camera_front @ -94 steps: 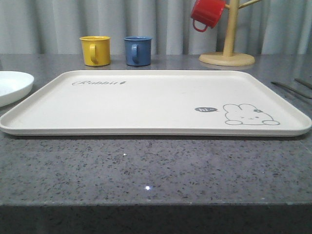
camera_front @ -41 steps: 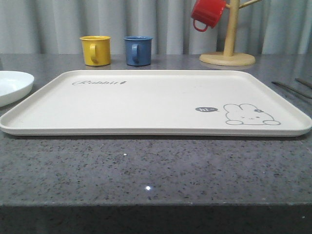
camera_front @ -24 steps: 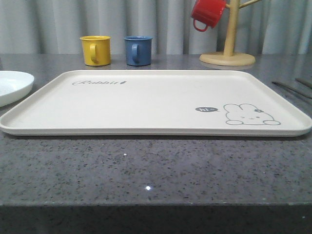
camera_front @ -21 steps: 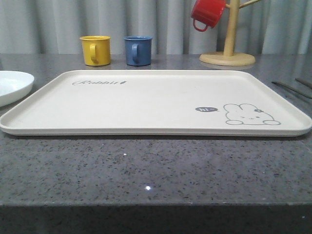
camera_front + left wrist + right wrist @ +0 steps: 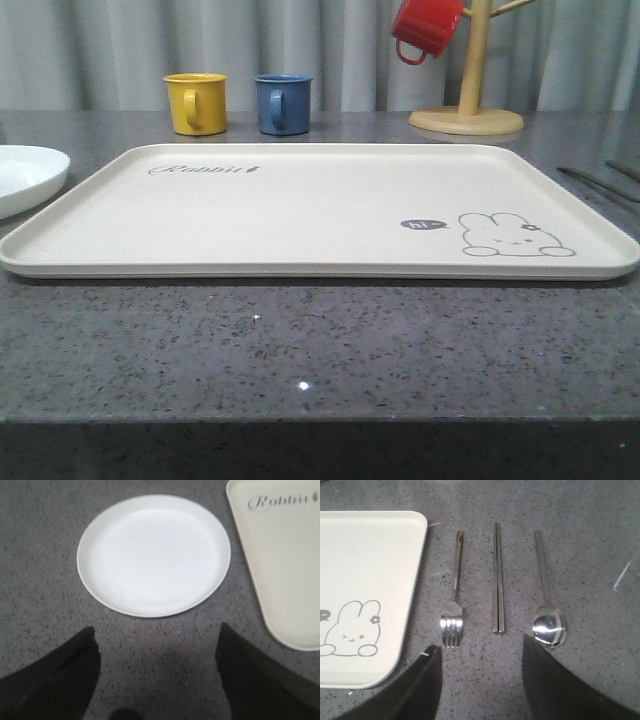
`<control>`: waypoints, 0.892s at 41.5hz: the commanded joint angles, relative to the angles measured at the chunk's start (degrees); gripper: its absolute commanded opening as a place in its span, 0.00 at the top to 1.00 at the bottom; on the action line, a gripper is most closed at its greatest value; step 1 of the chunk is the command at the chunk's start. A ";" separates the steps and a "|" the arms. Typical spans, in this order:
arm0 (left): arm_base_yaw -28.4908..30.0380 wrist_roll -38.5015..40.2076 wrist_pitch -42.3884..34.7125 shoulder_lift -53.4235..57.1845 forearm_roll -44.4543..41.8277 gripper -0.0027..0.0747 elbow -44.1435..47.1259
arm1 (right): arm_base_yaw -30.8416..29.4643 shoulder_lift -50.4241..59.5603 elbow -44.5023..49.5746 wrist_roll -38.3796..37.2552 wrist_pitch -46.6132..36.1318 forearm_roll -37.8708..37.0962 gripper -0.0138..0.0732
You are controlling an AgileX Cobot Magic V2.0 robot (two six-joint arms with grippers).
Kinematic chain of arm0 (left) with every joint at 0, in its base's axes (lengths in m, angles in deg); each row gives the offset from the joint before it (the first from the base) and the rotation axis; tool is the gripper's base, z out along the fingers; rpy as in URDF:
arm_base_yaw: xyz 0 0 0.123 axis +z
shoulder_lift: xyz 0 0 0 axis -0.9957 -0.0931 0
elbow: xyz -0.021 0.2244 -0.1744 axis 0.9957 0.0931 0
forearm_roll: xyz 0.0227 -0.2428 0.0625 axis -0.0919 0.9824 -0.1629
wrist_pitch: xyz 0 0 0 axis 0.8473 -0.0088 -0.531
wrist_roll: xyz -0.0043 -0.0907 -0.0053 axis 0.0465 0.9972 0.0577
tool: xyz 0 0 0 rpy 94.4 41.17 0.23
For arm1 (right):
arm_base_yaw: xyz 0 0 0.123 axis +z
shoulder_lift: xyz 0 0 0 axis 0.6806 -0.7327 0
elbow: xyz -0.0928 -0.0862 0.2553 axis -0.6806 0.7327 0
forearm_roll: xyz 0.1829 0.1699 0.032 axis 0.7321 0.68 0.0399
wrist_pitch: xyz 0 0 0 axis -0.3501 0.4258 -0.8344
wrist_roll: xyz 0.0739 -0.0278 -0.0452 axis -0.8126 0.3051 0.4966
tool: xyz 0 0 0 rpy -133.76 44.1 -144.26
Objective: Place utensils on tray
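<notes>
- A fork, a pair of chopsticks and a spoon lie side by side on the grey counter, just right of the tray; none is on it yet.
- The fork lies nearest the tray's right rim, the chopsticks in the middle, the spoon farthest right, each apart from its neighbour.
- The tray sits bare at centre, rabbit drawing at its near right corner, "Rabbit" script at its far left.
- The task appears to be at its opening step: no utensil has been lifted.
- The right gripper hangs over the cutlery with fingers spread and nothing between them, roughly in line with the chopsticks and the fork.
- The next move likely calls for a descent and a pinch on one slim, flat handle lying flush on the counter, a hard thing to get under.
- The left gripper is likewise spread wide and empty, poised above the counter beside a white plate left of the tray.
- Yellow and blue mugs stand behind; a red one hangs on a wooden rack.
</notes>
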 commanded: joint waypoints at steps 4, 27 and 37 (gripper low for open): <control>0.06 0.02 1.33 -8.97 -0.39 0.34 -6.05 | 0.07 -0.50 -2.01 0.49 -3.54 -0.19 0.38; 27.28 -22.30 1.06 -32.58 33.14 0.34 -18.24 | 0.07 -0.50 -2.01 0.49 -3.54 -0.19 0.38; 27.94 -23.83 -0.70 -38.98 35.12 0.34 -19.52 | 0.07 -0.50 -2.01 0.49 -3.54 -0.19 0.38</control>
